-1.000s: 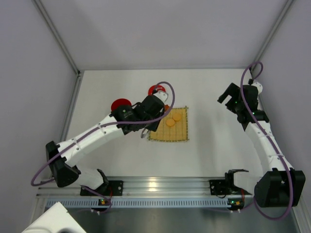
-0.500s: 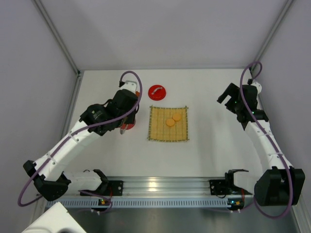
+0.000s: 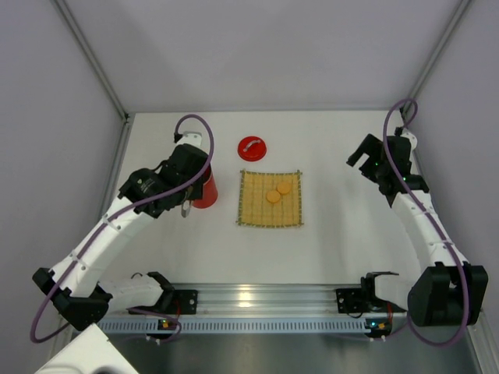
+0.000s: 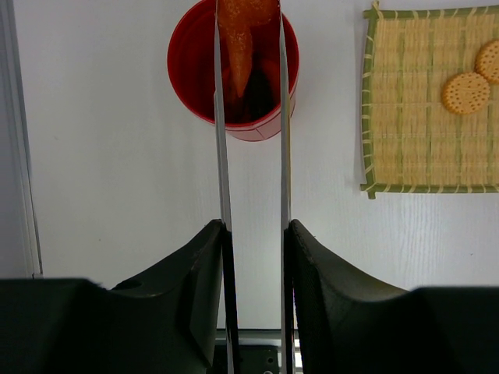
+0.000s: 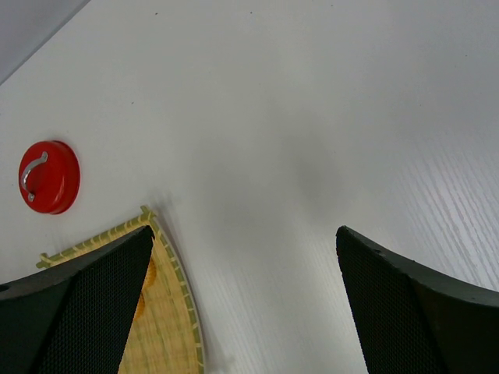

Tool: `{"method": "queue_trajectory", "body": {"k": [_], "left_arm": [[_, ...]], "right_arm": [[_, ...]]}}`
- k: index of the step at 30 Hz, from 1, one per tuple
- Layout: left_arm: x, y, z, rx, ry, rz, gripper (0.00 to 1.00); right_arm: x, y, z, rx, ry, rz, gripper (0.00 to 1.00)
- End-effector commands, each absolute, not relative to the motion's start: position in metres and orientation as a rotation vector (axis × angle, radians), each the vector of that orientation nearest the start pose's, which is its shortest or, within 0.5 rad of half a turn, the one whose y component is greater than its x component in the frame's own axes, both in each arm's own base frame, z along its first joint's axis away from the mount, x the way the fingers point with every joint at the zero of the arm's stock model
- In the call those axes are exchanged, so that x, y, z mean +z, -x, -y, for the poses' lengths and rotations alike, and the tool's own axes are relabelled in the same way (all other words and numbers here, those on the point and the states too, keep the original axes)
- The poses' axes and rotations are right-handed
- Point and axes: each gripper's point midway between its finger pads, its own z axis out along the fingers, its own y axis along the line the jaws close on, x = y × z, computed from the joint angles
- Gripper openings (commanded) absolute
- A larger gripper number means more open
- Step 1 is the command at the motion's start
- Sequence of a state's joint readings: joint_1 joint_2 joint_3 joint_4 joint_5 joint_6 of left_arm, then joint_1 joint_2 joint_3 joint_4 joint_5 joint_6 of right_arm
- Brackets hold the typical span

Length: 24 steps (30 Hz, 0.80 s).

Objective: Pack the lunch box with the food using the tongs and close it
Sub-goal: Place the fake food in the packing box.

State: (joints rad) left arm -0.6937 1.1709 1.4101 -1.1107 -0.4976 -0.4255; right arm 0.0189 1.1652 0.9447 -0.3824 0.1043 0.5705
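Note:
My left gripper [image 4: 253,230] is shut on the tongs [image 4: 221,156], whose two thin metal arms run forward between the fingers. Their tips pinch an orange-brown piece of food [image 4: 240,39] just over the open mouth of the red lunch box [image 4: 234,86], which holds darker pieces. From above, the left gripper [image 3: 185,195] sits beside the lunch box [image 3: 206,189]. Two round crackers [image 3: 273,197] lie on the yellow bamboo mat [image 3: 269,212]. The red lid [image 3: 252,146] lies behind the mat. My right gripper [image 5: 243,231] is open and holds nothing, at the far right [image 3: 366,152].
The bamboo mat [image 4: 413,156] lies right of the lunch box, and its corner [image 5: 160,312] shows under the right gripper with the lid [image 5: 48,176] beyond. White walls close in the table on the left, back and right.
My left arm has swung left from the mat's corner to the lunch box, carrying the tongs and the pinched food. The right arm has stayed put.

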Motion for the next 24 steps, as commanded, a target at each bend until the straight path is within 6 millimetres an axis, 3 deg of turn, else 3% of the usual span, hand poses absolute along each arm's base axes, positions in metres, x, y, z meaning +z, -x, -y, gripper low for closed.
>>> {"method": "queue_trajectory", "body": {"k": [1, 17, 24], "left_arm": [[0.2718, -0.2452, 0.1075, 0.054, -0.054, -2.286, 0.41], [0.2689, -0.2467, 0.1076, 0.047, -0.056, -2.290, 0.55], [0.2744, -0.2491, 0.1141, 0.012, -0.080, -2.281, 0.54]], "right_arm": [[0.2190, -0.3699, -0.0155, 0.264, -0.621, -1.995, 0.99], [0.2198, -0.3686, -0.0152, 0.263, -0.622, -1.993, 0.99], [0.2212, -0.3685, -0.0149, 0.265, -0.621, -1.989, 1.00]]}}
